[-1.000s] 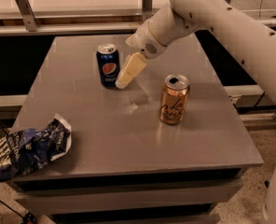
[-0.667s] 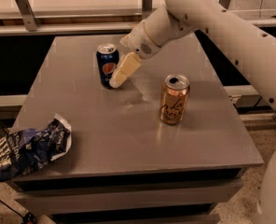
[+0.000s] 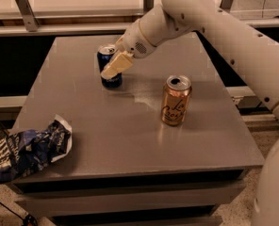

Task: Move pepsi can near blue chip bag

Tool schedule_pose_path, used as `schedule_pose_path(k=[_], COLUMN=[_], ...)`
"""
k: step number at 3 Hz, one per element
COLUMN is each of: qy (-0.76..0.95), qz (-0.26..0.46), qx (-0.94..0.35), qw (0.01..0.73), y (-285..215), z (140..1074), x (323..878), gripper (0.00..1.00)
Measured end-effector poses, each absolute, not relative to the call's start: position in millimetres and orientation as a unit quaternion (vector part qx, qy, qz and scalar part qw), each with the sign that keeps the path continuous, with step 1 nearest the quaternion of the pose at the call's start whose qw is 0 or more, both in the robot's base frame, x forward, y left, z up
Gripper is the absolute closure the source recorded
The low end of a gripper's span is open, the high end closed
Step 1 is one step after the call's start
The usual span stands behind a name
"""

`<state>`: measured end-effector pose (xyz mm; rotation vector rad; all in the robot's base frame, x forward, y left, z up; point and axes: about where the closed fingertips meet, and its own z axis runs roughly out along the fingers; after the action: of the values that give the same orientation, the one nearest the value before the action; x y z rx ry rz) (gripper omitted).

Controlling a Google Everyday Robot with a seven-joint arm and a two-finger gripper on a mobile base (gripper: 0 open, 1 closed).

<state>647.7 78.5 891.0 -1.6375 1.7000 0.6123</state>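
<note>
The pepsi can stands upright on the far left part of the table, well apart from the blue chip bag crumpled at the near left corner, so the move itself is not yet done. The gripper is at the can's front side; whether it has closed on the can I cannot tell. To the right, the orange-gold can shows an opened top, its contents hidden, like the bag's.

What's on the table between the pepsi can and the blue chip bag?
Nothing: the camera view shows only bare table between can and bag. The end effector is at the can.
</note>
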Motion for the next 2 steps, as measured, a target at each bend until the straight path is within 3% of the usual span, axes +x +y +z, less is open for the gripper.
schedule_pose_path(k=[1,2], qy=[0.644,0.633], qz=[0.237,0.245], qx=[-0.639,-0.644], qw=[0.347,0.354], y=[86.6,91.2], z=[900.2,909.4], x=[641.9,636.3], gripper=[0.55,0.57])
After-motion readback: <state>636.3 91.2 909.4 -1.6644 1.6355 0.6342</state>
